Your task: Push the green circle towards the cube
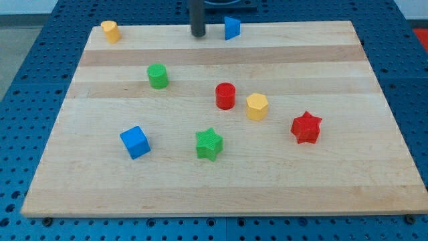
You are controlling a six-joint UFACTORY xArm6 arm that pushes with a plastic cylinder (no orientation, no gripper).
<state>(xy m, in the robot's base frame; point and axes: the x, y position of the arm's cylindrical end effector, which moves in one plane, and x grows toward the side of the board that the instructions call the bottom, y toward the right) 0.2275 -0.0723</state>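
green star (208,144) below, green circle (158,75) below-left of my tip (198,34)

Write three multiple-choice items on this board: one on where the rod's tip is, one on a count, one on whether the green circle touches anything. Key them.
1. Where is my tip?
A. At the view's top, between the yellow cylinder and the small blue block
B. Against the red star
C. Beside the blue cube

2. How many green blocks lie on the board?
A. One
B. Two
C. Three

3. What state is the green circle in?
A. Pressed against the blue cube
B. Touched by my tip
C. Standing free, nothing touching it

Key: 1 A, the rod ends at the board's far edge; 2 B, the green circle and the green star; 3 C, bare wood surrounds it.
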